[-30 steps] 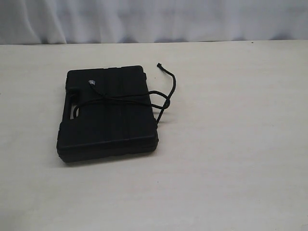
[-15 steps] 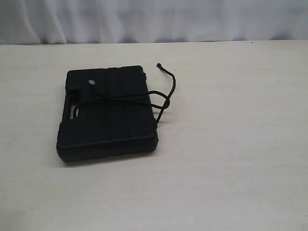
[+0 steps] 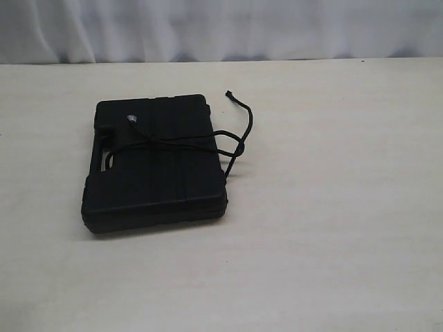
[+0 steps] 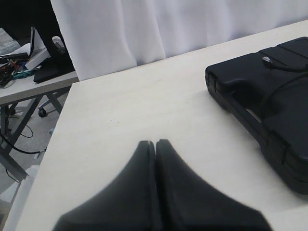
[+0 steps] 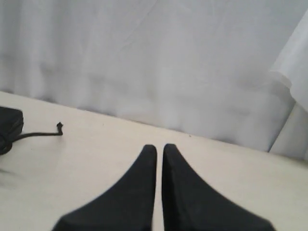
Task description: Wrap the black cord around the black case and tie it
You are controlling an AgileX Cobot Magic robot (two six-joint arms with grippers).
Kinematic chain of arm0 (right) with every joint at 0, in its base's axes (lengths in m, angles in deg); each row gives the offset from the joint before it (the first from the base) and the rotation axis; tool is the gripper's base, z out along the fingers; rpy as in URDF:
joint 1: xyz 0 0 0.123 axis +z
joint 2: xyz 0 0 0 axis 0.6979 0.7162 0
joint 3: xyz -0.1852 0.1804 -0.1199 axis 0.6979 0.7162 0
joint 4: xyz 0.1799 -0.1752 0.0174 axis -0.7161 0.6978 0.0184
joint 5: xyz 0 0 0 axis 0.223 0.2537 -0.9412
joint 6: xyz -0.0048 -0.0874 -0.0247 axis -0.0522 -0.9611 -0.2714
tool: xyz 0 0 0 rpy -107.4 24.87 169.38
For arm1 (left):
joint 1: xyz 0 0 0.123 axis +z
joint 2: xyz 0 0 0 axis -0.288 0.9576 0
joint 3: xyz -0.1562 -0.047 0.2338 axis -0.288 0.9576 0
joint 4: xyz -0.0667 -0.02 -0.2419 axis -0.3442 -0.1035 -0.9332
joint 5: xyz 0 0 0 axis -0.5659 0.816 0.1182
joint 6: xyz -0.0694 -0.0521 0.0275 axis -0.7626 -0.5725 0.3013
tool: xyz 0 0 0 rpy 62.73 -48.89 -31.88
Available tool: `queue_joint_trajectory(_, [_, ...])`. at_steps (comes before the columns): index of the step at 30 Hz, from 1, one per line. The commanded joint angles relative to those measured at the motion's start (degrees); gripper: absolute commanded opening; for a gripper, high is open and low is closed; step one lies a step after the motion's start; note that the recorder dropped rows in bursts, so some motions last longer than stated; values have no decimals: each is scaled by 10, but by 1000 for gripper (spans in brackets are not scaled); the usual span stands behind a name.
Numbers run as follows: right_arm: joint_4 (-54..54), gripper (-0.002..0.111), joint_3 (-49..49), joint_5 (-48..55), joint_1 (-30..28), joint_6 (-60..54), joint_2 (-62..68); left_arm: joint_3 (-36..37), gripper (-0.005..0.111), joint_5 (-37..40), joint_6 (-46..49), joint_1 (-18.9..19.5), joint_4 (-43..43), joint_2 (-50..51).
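Observation:
The black case lies flat on the pale table, left of centre, handle cutout at its left end. The black cord runs across its lid to a knot at the case's right edge, and one loose end curls onto the table behind. Its other tip rests on the lid. Neither gripper shows in the exterior view. In the left wrist view my left gripper is shut and empty over bare table, well apart from the case. My right gripper is shut with nothing in it, far from the cord tip.
A white curtain hangs behind the table. In the left wrist view the table's side edge drops off, and a second table with clutter stands beyond it.

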Motion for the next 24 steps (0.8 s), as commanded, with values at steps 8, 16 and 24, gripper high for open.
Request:
queue_joint_trajectory(8, [107, 4, 2, 139, -6, 122, -3, 2, 0, -5, -4, 3, 0, -1])
queue_joint_trajectory(16, [99, 4, 2, 143, -6, 123, -3, 2, 0, -5, -4, 3, 0, -1])
queue_joint_trajectory(24, [78, 4, 2, 145, -6, 110, -3, 2, 0, -5, -4, 3, 0, -1])
